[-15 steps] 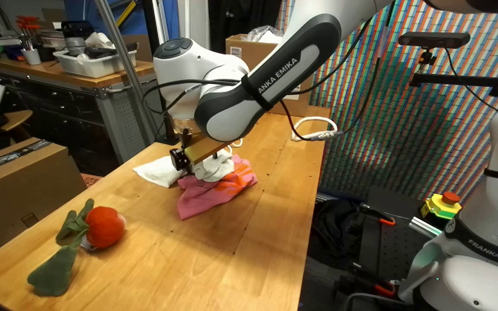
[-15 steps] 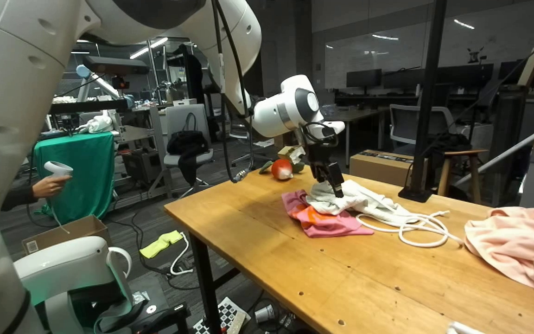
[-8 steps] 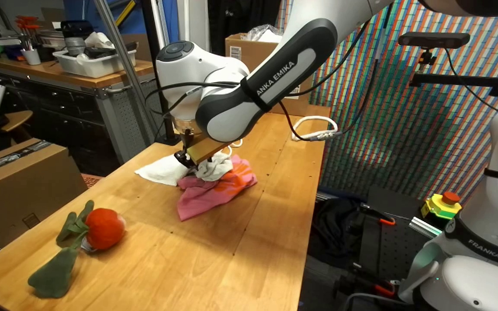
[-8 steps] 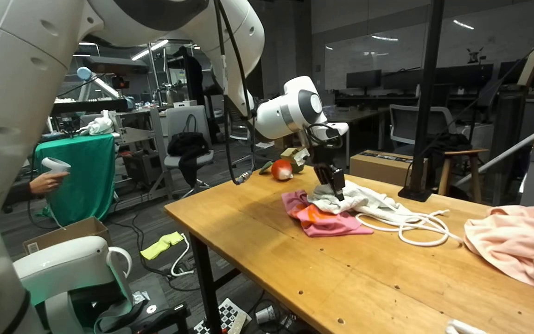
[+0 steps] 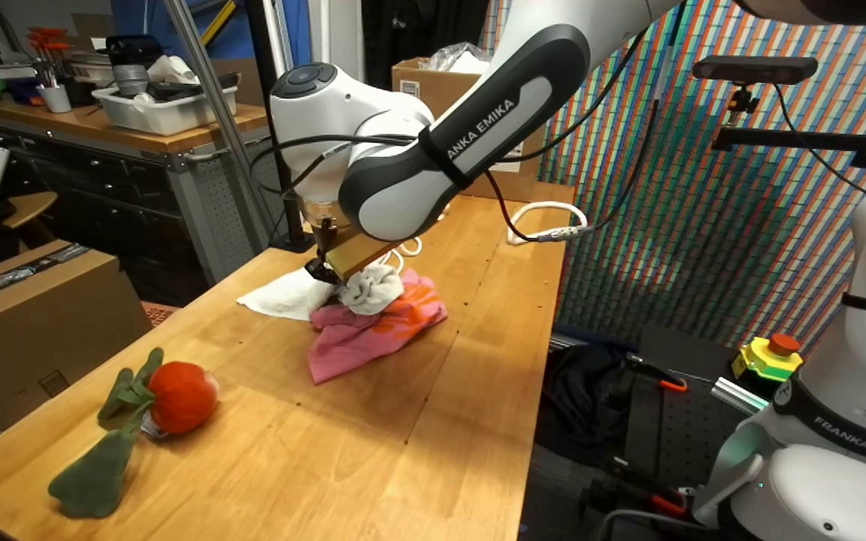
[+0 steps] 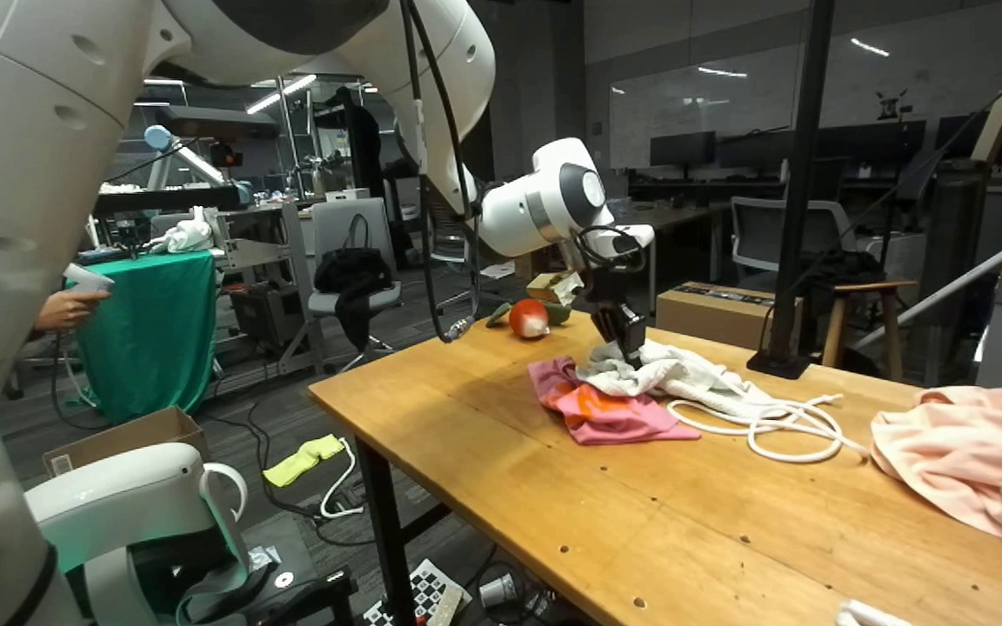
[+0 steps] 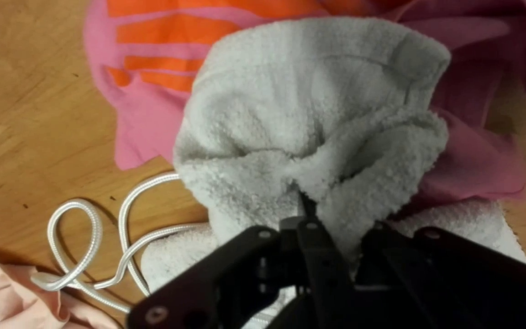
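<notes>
Wrist view: black fingers [image 7: 308,209] stand close together, gripping a bunched fold of white terry towel [image 7: 299,100]. The towel lies partly over a pink cloth with orange print [image 7: 153,132]; a white braided cord [image 7: 123,224] loops out from the towel's edge. In an exterior view, towel and pink cloth rest on the wooden counter [image 5: 373,466], well apart from a round red object [image 5: 183,397] with green leaf-shaped parts. In an exterior view, rumpled peach fabric [image 6: 971,461] lies next to the cord.
</notes>
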`<action>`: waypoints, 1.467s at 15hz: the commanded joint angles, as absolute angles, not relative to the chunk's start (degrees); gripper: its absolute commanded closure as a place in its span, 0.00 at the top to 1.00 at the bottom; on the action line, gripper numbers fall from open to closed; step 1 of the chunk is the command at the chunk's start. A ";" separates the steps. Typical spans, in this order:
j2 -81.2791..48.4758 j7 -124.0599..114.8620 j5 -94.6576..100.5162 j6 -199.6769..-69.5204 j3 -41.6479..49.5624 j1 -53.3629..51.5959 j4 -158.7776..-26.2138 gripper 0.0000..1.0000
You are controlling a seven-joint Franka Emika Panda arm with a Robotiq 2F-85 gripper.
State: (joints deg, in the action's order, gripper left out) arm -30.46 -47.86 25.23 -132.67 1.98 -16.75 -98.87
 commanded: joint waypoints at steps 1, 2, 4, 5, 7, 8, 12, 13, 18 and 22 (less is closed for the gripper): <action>-26.02 -44.99 24.66 -129.83 2.20 -17.08 -100.51 0.05; -25.00 -44.15 24.38 -128.94 1.92 -16.91 -100.72 0.04; -22.30 -42.14 23.89 -127.02 1.28 -16.45 -101.75 0.04; -21.04 -41.42 23.80 -125.76 1.03 -16.39 -101.94 0.04; -17.99 -39.36 23.46 -123.60 0.28 -16.08 -102.93 0.04; -16.51 -38.07 23.05 -122.32 -0.20 -15.91 -103.23 0.04; -10.32 -30.06 19.28 -116.64 -2.79 -14.96 -105.06 0.04; -8.91 -27.52 17.76 -114.96 -3.50 -14.67 -105.38 0.04; -3.72 -16.73 10.57 -106.88 -6.52 -13.59 -105.96 0.04; -1.26 -10.30 6.05 -103.82 -8.69 -13.85 -106.75 0.04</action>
State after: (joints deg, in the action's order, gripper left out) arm -4.37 -15.21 9.25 -105.41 -6.59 -14.73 -105.01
